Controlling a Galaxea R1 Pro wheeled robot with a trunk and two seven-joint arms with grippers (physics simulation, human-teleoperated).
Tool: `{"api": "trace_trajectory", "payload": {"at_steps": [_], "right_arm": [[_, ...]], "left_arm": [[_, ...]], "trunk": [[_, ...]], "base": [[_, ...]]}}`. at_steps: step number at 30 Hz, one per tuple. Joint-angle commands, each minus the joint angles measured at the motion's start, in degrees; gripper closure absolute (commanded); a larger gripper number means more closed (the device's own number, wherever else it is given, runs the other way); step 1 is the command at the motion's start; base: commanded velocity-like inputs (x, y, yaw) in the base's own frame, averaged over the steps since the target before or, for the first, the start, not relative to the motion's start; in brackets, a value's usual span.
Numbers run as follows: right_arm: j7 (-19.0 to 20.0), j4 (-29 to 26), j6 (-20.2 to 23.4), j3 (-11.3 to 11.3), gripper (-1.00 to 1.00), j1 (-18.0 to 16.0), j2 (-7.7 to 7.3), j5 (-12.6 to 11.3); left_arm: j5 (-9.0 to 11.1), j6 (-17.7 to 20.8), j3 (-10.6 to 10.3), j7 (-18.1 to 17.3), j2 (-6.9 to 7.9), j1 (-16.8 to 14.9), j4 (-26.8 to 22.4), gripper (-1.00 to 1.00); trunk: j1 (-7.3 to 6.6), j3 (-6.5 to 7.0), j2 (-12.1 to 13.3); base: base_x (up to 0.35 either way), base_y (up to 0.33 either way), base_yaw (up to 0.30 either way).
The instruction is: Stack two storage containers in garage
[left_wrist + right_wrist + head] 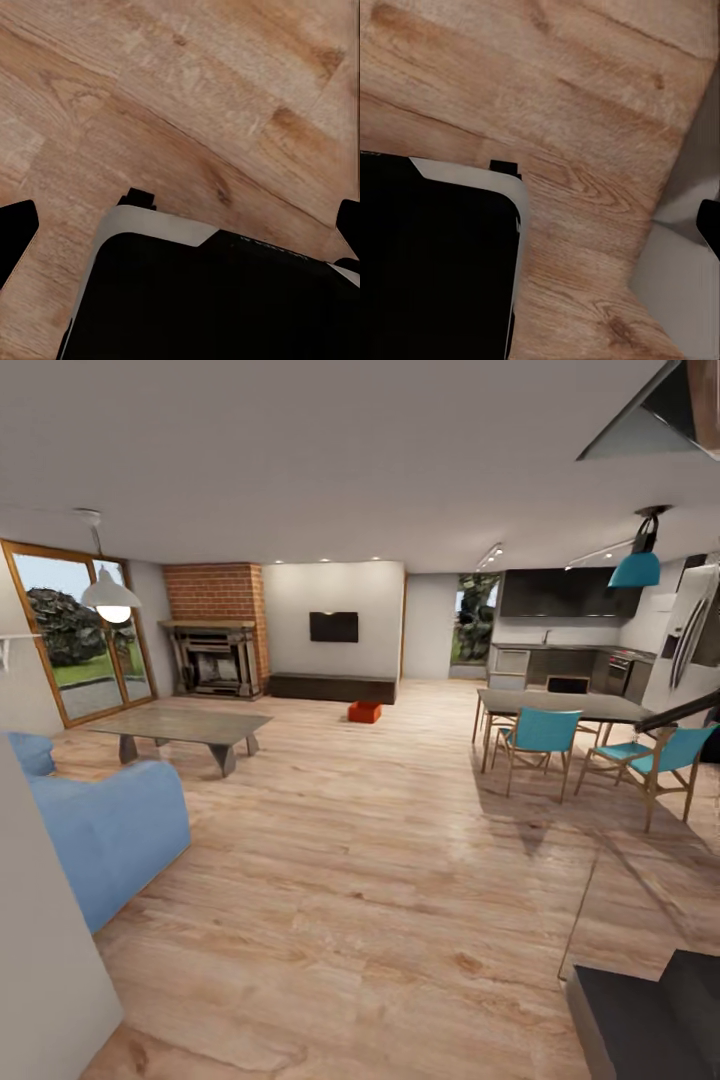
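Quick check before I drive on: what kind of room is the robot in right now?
An open-plan living room that runs into a kitchen and dining area. Signs: the brick fireplace, the wall TV over a low dark cabinet, and the dining table. An orange-red container sits on the wood floor.

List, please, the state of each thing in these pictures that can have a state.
storage container: resting on the wood floor in front of the low cabinet, not held
pendant lamp: lit
TV: screen dark
fireplace: no fire visible
teal chairs: upright at the dining table
glass door: appears closed
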Motion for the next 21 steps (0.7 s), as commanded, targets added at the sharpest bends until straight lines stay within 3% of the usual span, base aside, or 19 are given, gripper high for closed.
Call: {"api": "trace_trajectory", "payload": {"at_steps": [1, 21], "right_arm": [[0.0, 0.2, -0.4, 0.5, -1.0, -0.1, -0.01, -0.6], [0.1, 0.1, -0.4, 0.6, -1.0, -0.1, -0.03, -0.5]], "left_arm": [[0.4, -0.2, -0.3, 0.2, -0.02, 0.0, 0.0, -1.0], [0.4, -0.2, -0.3, 0.2, 0.07, 0.0, 0.0, -1.0]], "trunk": [[0.05, -0.01, 0.0], [0.05, -0.01, 0.0]], "base": [[0.324, 0.097, -0.038], [0.324, 0.109, -0.004]]}}
